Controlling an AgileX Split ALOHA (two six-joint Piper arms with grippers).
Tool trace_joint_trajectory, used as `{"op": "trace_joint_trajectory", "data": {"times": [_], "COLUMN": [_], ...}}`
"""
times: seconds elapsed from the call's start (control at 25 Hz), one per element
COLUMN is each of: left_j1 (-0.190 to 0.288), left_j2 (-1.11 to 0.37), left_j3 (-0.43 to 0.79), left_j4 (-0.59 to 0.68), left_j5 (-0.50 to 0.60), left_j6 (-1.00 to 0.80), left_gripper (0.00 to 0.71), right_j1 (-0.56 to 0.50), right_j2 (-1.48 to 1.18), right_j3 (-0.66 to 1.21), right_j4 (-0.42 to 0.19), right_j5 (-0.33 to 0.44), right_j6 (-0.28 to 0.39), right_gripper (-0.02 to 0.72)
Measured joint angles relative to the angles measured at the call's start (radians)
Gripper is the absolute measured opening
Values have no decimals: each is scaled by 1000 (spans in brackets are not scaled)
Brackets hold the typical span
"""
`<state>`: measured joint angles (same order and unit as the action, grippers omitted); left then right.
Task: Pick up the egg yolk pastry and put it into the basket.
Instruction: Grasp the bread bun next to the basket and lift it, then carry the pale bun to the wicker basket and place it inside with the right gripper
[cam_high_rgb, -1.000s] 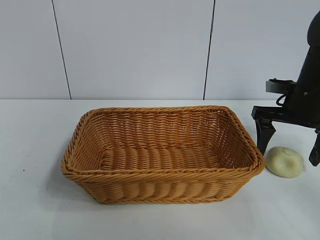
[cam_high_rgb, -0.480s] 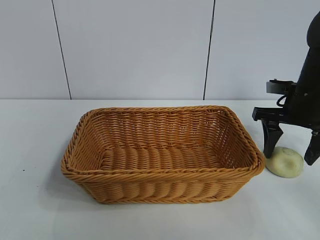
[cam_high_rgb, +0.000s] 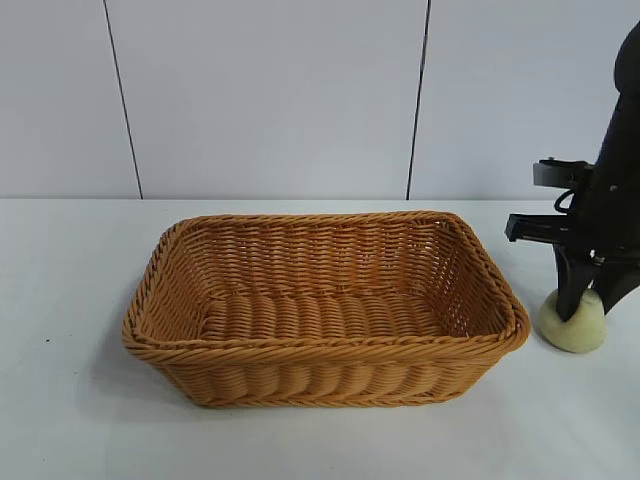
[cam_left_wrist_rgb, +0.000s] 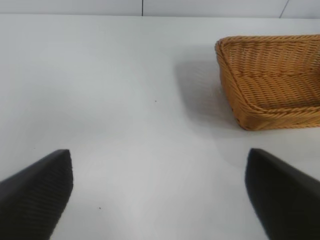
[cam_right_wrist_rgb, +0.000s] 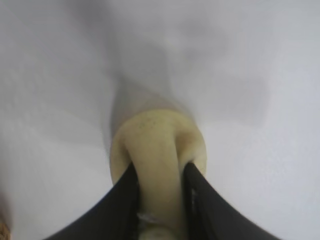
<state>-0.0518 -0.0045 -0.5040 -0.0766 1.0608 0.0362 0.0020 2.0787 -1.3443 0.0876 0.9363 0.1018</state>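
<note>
Two fingers (cam_right_wrist_rgb: 122, 205) of right hand (cam_high_rgb: 590, 297) squeeze egg yolk pastry (cam_high_rgb: 572, 327).

right arm (cam_high_rgb: 618, 150): cut off by the exterior view's right edge; only its black lower part shows
pastry (cam_high_rgb: 574, 322): top middle hidden behind the right gripper (cam_high_rgb: 585, 300); in the right wrist view its near end is cut by the frame edge
basket (cam_left_wrist_rgb: 270, 85): right side runs off the left wrist view
left gripper (cam_left_wrist_rgb: 159, 192): only two dark fingertips (cam_left_wrist_rgb: 37, 192) show
</note>
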Motion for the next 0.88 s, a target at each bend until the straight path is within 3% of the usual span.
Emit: {"op": "trace_joint_trajectory", "data": {"times": [0.48, 0.68, 0.88], "left_j1": [0, 0, 0], "left_j2": [0, 0, 0], "left_j3": [0, 0, 0], "left_j4": [0, 0, 0], "left_j5": [0, 0, 0], "left_j6": [0, 0, 0], "left_gripper": [687, 687, 687], "right_j1": [31, 110, 239], "right_j2": [-223, -277, -277], "right_j3": [-102, -180, -197], "right_j4": [27, 27, 27], "right_j5": [114, 162, 162], "right_j6": [-21, -29, -24], "right_gripper": [153, 153, 153]}}
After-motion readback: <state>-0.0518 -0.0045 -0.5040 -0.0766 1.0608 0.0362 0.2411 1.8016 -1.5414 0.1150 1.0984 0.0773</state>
